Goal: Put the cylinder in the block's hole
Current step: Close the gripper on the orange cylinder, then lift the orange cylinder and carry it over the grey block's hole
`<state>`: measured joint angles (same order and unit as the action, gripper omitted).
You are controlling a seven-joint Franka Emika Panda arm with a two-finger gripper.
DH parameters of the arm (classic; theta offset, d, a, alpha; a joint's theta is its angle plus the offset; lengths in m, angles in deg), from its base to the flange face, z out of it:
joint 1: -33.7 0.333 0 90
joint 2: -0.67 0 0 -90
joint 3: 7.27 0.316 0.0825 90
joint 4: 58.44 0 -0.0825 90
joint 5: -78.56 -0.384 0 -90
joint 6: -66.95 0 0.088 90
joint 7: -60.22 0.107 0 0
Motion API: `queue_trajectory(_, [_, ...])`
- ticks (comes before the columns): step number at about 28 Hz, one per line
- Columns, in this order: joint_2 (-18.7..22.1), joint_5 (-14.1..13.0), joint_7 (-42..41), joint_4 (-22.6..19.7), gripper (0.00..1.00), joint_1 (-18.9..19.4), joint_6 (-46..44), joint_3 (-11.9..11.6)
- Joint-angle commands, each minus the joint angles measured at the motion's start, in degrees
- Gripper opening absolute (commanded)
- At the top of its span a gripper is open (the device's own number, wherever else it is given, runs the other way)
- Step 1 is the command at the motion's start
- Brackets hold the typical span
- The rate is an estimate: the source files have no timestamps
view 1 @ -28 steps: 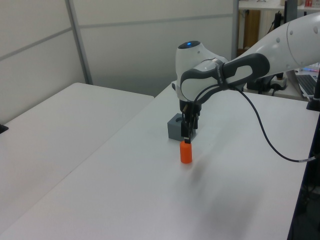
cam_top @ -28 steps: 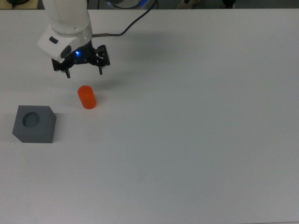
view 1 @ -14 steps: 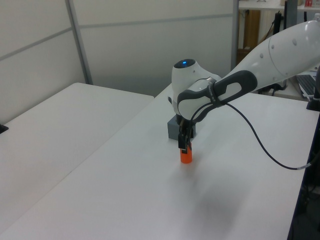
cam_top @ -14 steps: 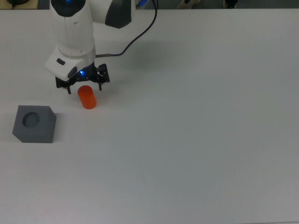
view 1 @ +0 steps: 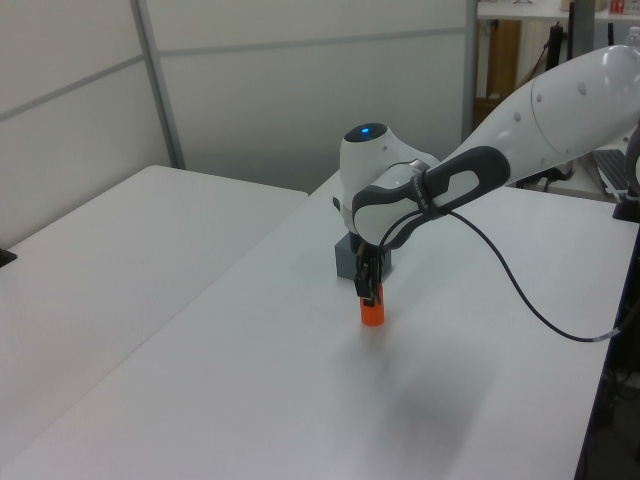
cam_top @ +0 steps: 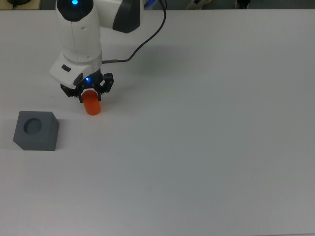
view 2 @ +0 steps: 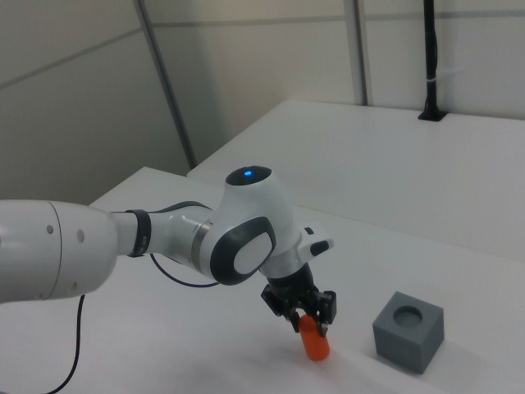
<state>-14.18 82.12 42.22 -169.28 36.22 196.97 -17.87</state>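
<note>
The end effector (cam_top: 88, 95) sits low over the upper end of the cylinder (cam_top: 92, 106), its two dark fingers (cam_top: 104, 86) straddling the orange-red body on either side; whether the pads actually press the cylinder I cannot tell, but the fingers are spread no wider than the cylinder and nothing is lifted. In the right view the end effector (view 2: 304, 311) covers the cylinder's (view 2: 313, 341) top, and the cylinder stands upright with its base on the white table (view 2: 459, 271). In the left view the end effector (view 1: 369, 292) points straight down onto the cylinder (view 1: 372, 314), which is half hidden by it. A small blue light glows on the wrist just above the fingers in the top view. Going outward, the block (cam_top: 35, 131) lies at about 8 o'clock from the cylinder in the top view, well apart from it, with the hole (cam_top: 33, 126) open in its top face. In the right view the block (view 2: 408, 330) stands at 3 o'clock from the cylinder, near but not touching. A black cable (cam_top: 142, 43) runs from the wrist toward 1 o'clock across the table (cam_top: 221, 123).
</note>
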Motion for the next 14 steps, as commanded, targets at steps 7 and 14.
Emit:
queue_trajectory(7, [-0.3, -2.2, 0.0, 5.3, 0.09, -1.5, 0.1, 0.2])
queue_trajectory(14, [-1.0, -13.1, 0.0, 15.3, 0.1, -7.1, -2.3, 0.0])
